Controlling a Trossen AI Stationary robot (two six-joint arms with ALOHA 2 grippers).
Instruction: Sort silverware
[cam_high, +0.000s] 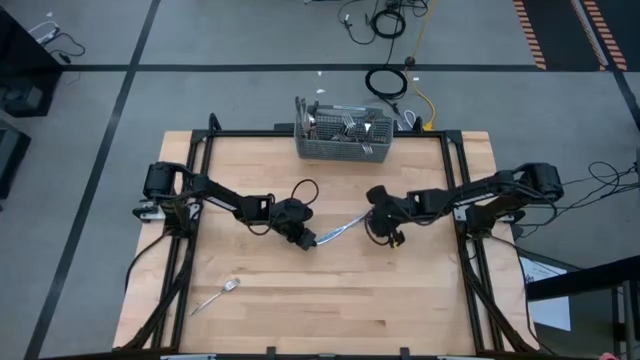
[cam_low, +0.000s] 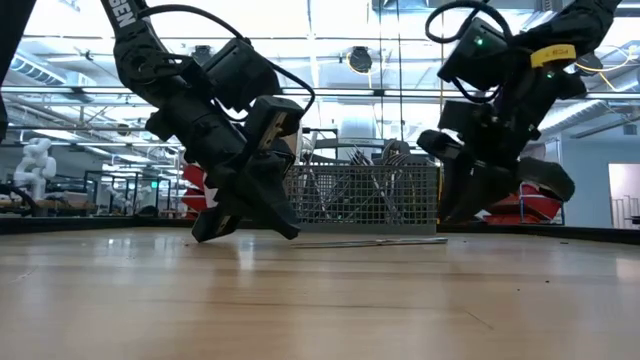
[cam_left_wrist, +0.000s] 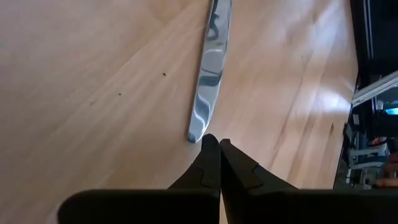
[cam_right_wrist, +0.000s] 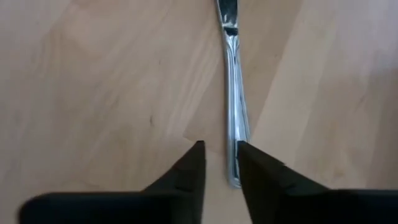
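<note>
Table knife (cam_high: 340, 229) lies flat mid-table, between both grippers. Left gripper (cam_high: 306, 238) sits at the blade tip, jaws pressed together w/ nothing between; the tip is just beside the fingertips (cam_left_wrist: 211, 149), contact unclear. Right gripper (cam_high: 385, 232) is at the handle end, jaws slightly spread, handle end beside one finger (cam_right_wrist: 255, 171), not pinched. Wire-mesh basket (cam_high: 344, 147) w/ more silverware (cam_high: 350, 125) stands at the far table edge, well apart. Lone fork (cam_high: 216, 297) lies near the front-left corner. Bare wood (cam_high: 400, 300) around the knife, esp. toward the front edge. Both arms reach in from side rails.
</note>
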